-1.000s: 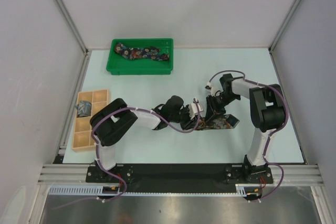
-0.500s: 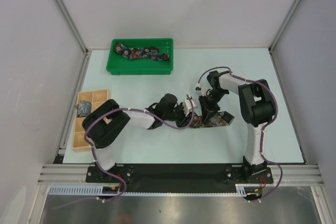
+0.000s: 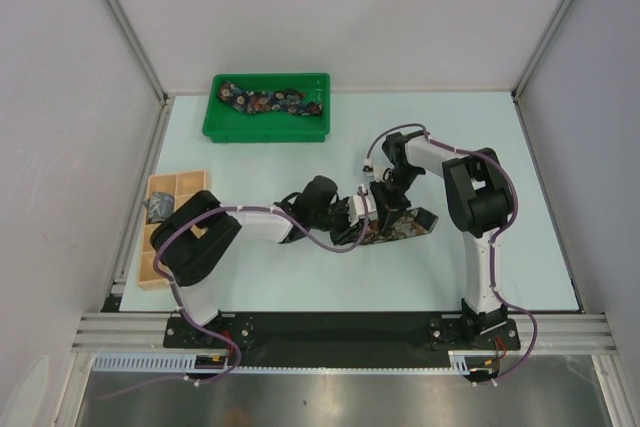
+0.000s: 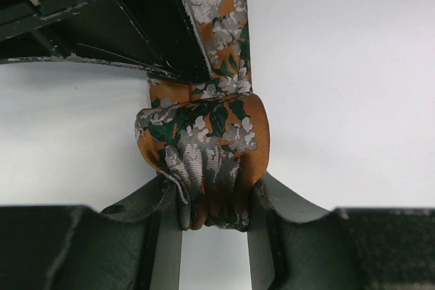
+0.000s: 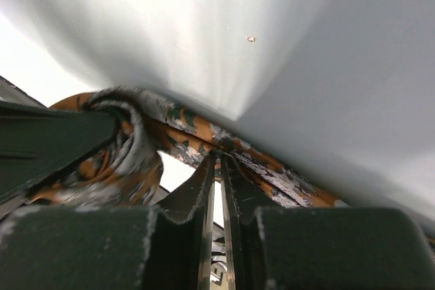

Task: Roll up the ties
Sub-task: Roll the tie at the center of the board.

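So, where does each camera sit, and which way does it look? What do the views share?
Top: fixed above and behind the arms, looking down at the table; left arm and right arm show whole, bases at the bottom.
Left wrist: on that wrist, looking along the left gripper, shut on the rolled end of the rust-brown tie.
Right wrist: low over the table, looking past the right gripper, pinching the tie's flat strip.
Shared: all three show that tie.

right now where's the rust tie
In the top view the rust tie lies on the table right of centre, between the two arms, its rolled end pinched in the left gripper.
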Controlling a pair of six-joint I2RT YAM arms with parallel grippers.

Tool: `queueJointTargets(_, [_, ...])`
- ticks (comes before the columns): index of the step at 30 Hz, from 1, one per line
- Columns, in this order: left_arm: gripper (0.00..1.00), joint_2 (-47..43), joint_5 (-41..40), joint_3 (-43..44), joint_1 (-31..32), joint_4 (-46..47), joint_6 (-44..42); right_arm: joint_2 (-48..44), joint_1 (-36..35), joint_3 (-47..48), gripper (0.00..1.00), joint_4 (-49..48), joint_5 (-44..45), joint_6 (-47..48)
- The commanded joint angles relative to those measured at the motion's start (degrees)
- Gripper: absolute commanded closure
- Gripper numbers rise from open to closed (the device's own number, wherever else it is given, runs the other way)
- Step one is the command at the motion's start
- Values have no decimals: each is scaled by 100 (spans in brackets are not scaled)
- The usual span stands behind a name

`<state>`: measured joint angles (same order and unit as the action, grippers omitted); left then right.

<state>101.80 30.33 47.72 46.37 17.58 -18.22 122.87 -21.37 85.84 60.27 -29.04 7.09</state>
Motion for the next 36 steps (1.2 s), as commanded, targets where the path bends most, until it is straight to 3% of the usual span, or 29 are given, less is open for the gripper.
queueJointTargets(1, [89, 217, -263, 473, 109, -1397, -463, 405, -26, -68, 87, -1167, 751, 170])
queueJointTargets(5, [89, 533, -632, 843, 276, -2301, -744, 72, 167, -111, 84, -1123, 172, 222])
queueJointTargets(11, [89, 797, -1222, 1037, 452, -2628, -692, -728, 914, -532, 60, -1219, -1849, -145])
queueJointTargets(14, [89, 894, -1371, 1125, 513, -2681, -613, -1203, 1117, -1103, 40, -1430, -2518, -304])
queueJointTargets(16, [88, 956, -1398, 1177, 549, -2681, -569, -1432, 1222, -1525, 36, -1640, -2895, -419])
queueJointTargets(28, [86, 1158, -1406, 1371, 610, -2760, -630, -1397, 994, -2115, 44, -2625, -3047, -682])
queueJointTargets(34, [85, 1176, -1398, 1380, 610, -2760, -622, -1345, 774, -2265, 57, -2565, -2748, -482])
queueJointTargets(36, [84, 1176, -1407, 1380, 610, -2752, -630, -1336, 731, -2291, 71, -2486, -2573, -393])
